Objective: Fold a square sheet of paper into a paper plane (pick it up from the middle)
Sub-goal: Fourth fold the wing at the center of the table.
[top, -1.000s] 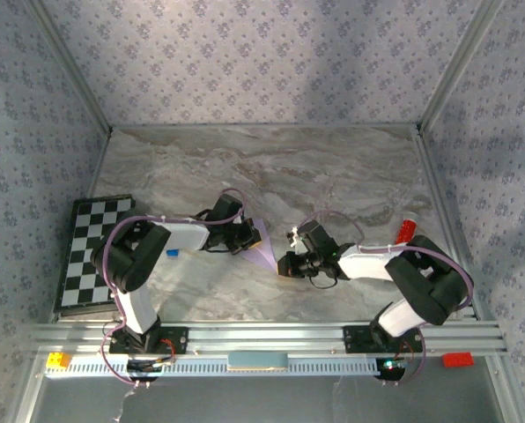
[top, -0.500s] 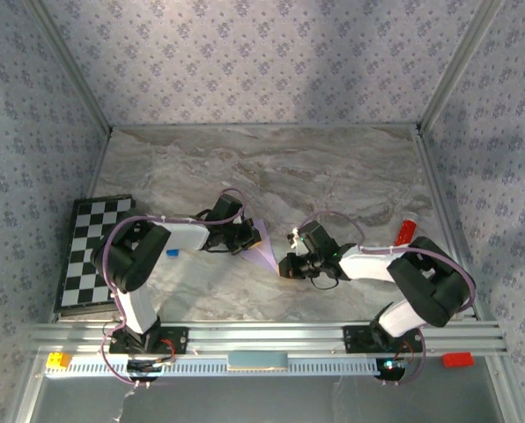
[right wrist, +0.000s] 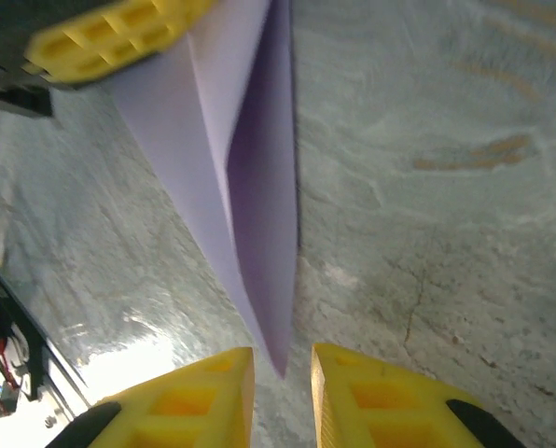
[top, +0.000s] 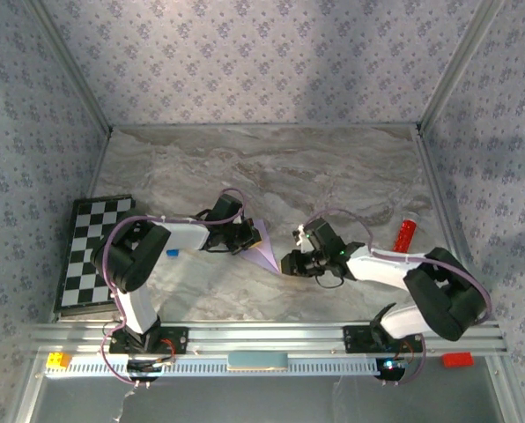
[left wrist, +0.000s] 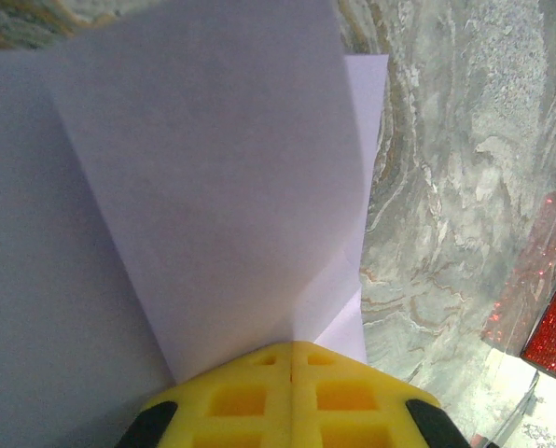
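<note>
The pale lilac paper plane (top: 264, 251) is a slim pointed dart with a centre crease, held just above the marble table. My left gripper (top: 249, 238) is shut on its wide end; in the left wrist view the folded sheet (left wrist: 213, 187) fans out from the closed yellow fingertips (left wrist: 292, 359). My right gripper (top: 286, 263) is at the pointed end. In the right wrist view its jaws (right wrist: 283, 373) stand a little apart, and the plane's tip (right wrist: 259, 233) ends just ahead of the gap without touching either finger. The left fingers (right wrist: 110, 37) show at the top left.
A red cylinder (top: 406, 233) lies at the right edge of the table. A black-and-white chequered board (top: 91, 256) lies on the left, with a tiny blue cube (top: 172, 254) beside it. The metal rail along the front carries a yellow brick (top: 58, 359) and a red brick (top: 457, 359).
My right gripper's jaws have parted and let go of the plane's tip, and the right arm's elbow has swung out to the right. The left gripper has kept its grip and place.
</note>
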Robot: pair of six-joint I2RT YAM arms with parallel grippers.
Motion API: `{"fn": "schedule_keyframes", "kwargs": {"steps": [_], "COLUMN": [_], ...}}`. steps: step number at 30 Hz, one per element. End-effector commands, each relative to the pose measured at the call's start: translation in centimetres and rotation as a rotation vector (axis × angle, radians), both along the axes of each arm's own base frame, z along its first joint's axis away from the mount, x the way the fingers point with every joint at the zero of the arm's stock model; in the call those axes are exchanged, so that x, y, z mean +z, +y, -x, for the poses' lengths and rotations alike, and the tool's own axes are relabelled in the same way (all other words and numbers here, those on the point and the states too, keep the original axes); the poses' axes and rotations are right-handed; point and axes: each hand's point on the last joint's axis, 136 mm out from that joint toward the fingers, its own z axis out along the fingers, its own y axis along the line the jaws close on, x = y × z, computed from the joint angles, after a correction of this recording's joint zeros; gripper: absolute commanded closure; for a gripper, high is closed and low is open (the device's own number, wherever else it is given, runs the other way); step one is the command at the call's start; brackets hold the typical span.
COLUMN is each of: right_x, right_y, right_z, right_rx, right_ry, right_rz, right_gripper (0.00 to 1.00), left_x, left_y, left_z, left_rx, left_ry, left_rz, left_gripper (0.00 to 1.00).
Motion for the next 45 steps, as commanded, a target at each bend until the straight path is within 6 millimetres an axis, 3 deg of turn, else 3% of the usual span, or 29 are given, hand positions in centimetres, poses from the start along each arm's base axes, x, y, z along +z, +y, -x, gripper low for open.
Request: {"fn": "schedule_keyframes", "kwargs": {"steps": [1,6,14,29,36,45], "right_x": [3.0,3.4,0.8,-3.1,-3.3,-4.1], "right_y": [1.6,4.0,5.1,3.2,2.5,0.7], "right_z": [-1.2,-1.9,-2.1,-0.1,0.4,2.7], "right_rx": [0.019,0.072,0.085,0.046,0.037,0.021], "right_ry": [-0.036,-0.014,0.047,0.123,0.123,0.148], "right_rz": [-0.067,-0.125,-0.073,-0.011,0.001,0.011], "right_gripper": [0.76,0.92,0.95,0.95,0.94,0.94], "left_x": [-2.7,-2.7,-2.7,-3.0,-3.2,-3.6], "left_y": [1.8,1.9,1.8,2.0,2.1,2.5], "left_z": [0.8,0.8,0.8,1.0,1.1,1.2], "left_rx": [0.012,0.012,0.014,0.013,0.015,0.037], "left_ry": [0.049,0.049,0.051,0.06,0.062,0.069], "left_rz": [-0.107,-0.107,-0.106,-0.114,-0.116,-0.116], "left_gripper": [1.0,1.0,1.0,1.0,1.0,1.0]}}
